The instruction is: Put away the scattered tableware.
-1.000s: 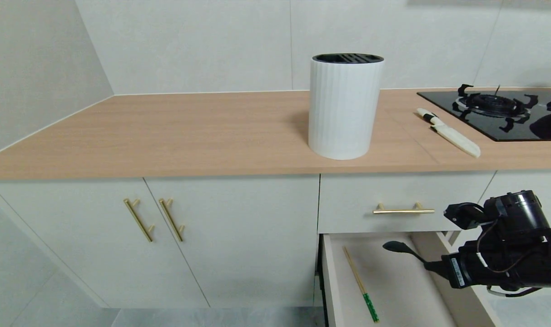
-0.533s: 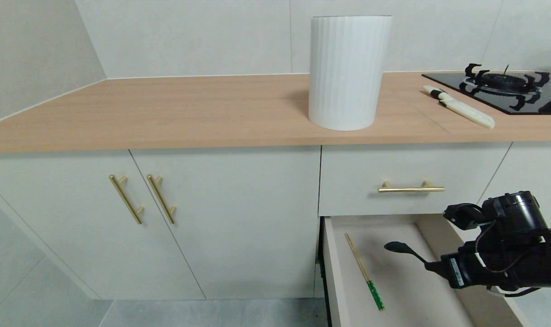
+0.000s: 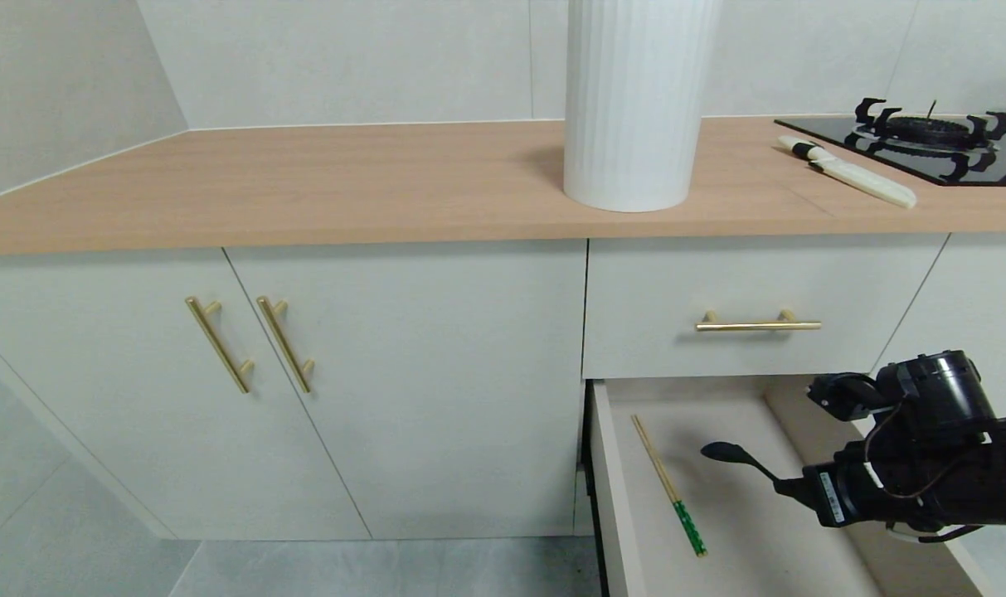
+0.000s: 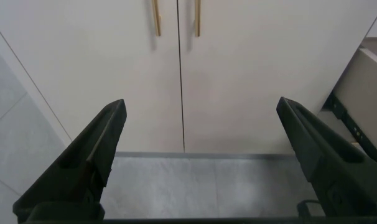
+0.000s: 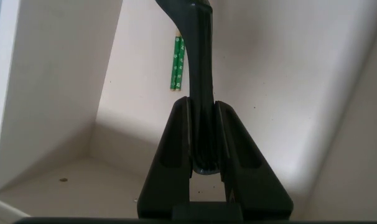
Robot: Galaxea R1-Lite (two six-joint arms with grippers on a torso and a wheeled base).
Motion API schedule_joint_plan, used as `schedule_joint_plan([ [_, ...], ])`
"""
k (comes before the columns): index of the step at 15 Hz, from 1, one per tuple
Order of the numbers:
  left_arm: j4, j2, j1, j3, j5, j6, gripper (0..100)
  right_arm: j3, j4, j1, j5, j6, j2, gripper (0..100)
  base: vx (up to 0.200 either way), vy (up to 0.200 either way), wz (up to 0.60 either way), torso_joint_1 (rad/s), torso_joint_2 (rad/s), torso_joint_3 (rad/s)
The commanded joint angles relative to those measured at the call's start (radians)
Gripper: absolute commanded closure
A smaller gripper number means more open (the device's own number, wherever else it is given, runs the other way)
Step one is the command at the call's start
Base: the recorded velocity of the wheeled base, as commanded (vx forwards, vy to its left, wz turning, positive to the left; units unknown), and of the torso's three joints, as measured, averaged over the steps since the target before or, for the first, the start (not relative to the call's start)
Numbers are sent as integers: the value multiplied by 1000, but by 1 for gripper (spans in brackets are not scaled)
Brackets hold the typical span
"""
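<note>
Clamping black spoon (image 3: 731, 454), right gripper (image 3: 789, 486) hangs over drawer (image 3: 609, 464).

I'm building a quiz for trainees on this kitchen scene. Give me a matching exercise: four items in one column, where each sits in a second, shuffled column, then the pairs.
1. black spoon
2. chopsticks
3. knife
4. white ribbed holder

A. lying on the countertop beside the stove
B. lying inside the open drawer
C. clamped in the right gripper, above the drawer
D. standing upright on the countertop

Pairs: 1-C, 2-B, 3-A, 4-D
</note>
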Motion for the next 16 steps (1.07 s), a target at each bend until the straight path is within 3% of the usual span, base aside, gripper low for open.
schedule_joint_plan([
  [1,0,0,0,0,0,0,0,-2,0,1,0,0,6,100,0,0,0,0,0,0],
  [5,0,0,0,0,0,0,0,-13,-55,53,-107,23,53,100,0,0,0,0,0,0],
  [7,0,0,0,0,0,0,0,-48,-109,145,-291,164,165,100,0,0,0,0,0,0],
  [11,0,0,0,0,0,0,0,-36,-327,173,-515,186,398,100,0,0,0,0,0,0],
  [16,0,0,0,0,0,0,0,-37,-411,176,-586,184,503,100,0,0,0,0,0,0],
])
